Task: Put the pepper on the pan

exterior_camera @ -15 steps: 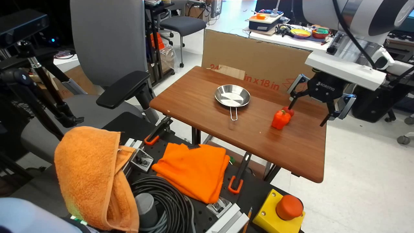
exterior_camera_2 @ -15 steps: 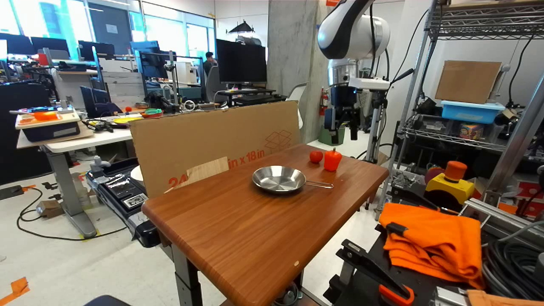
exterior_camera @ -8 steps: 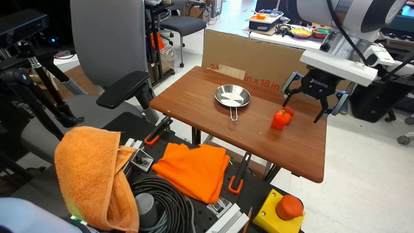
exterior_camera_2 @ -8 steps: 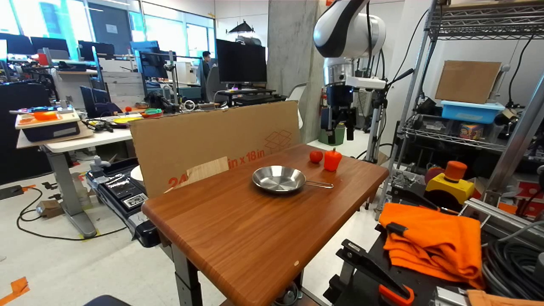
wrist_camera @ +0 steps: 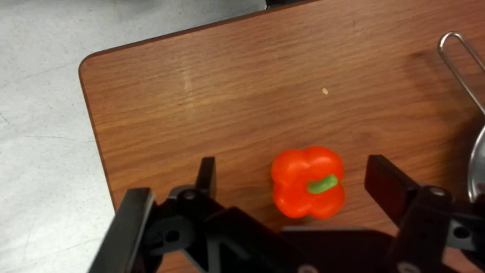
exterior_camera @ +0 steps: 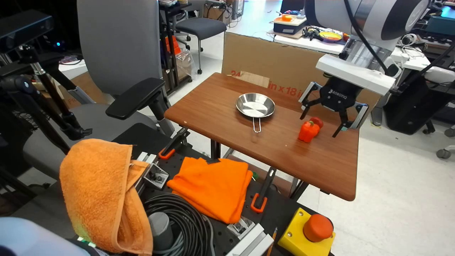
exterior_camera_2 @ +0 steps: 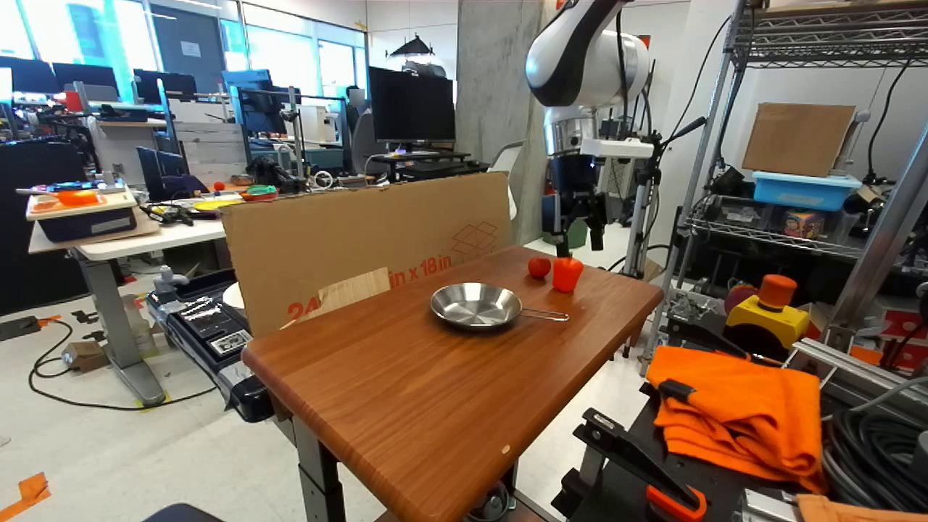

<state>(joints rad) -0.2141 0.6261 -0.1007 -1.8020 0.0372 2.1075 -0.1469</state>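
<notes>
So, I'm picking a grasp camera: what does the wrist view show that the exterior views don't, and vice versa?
Only the wrist view shows the pepper nearly straight down, four lobes framed between the fingers of the end effector.

Only the exterior views show the whole pan, the cardboard sheet and, plainly, the small red ball.

Both show the pepper on the table, the open end effector and the pan's handle.

Table (exterior_camera_2: 406, 391): smooth, wood-grained
Pan (exterior_camera_2: 476, 306) on table: shiny metal
Pepper (wrist_camera: 294, 182) on table: glossy
Panel (exterior_camera_2: 370, 228) beside table: matt cardboard
</notes>
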